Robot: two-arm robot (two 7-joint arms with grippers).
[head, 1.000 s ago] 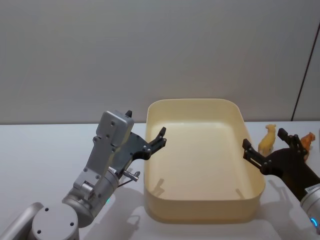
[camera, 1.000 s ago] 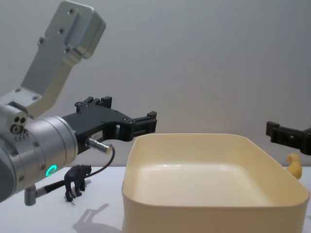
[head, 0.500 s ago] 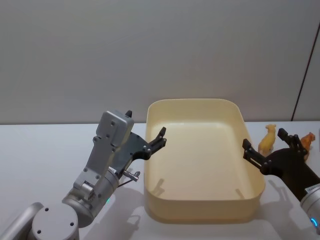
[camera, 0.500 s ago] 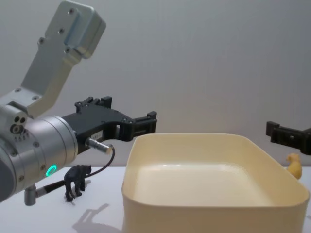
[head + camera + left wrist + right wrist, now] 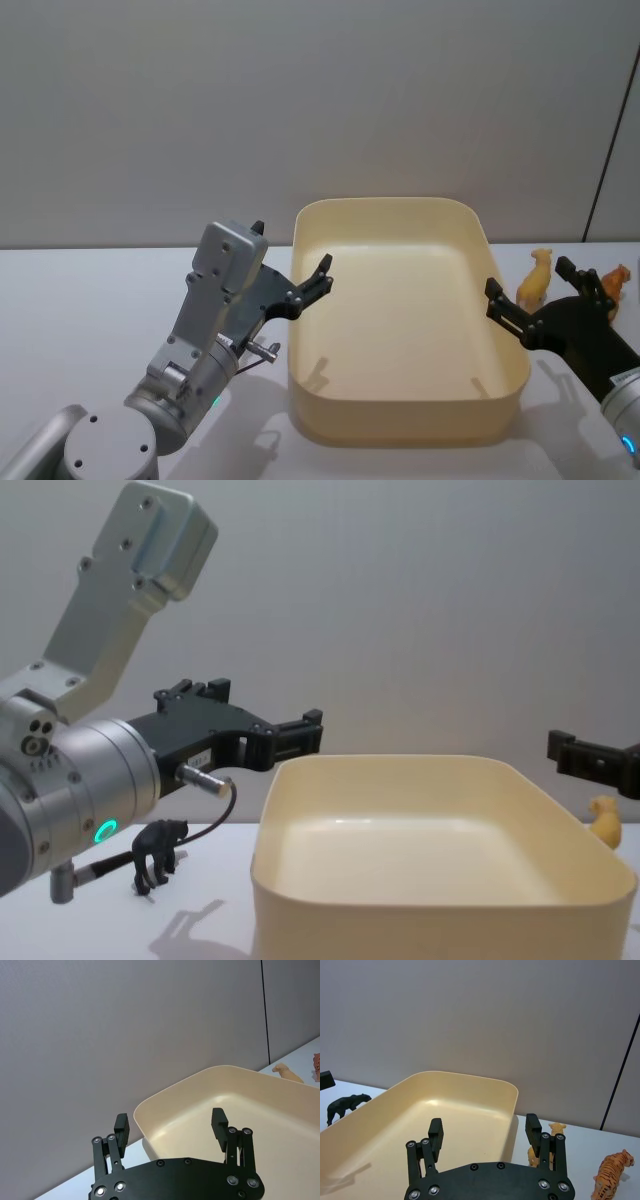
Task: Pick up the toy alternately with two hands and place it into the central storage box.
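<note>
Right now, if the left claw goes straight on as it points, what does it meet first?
Probably the back wall: the open left claw points about level, above the storage box's rim.

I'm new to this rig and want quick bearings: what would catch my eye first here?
A large cream storage box sits in the middle, empty. The left pincer and right pincer hover open by its side rims. Small toy animals stand outside it: a black panther on the left, a yellow animal and a tiger on the right.
</note>
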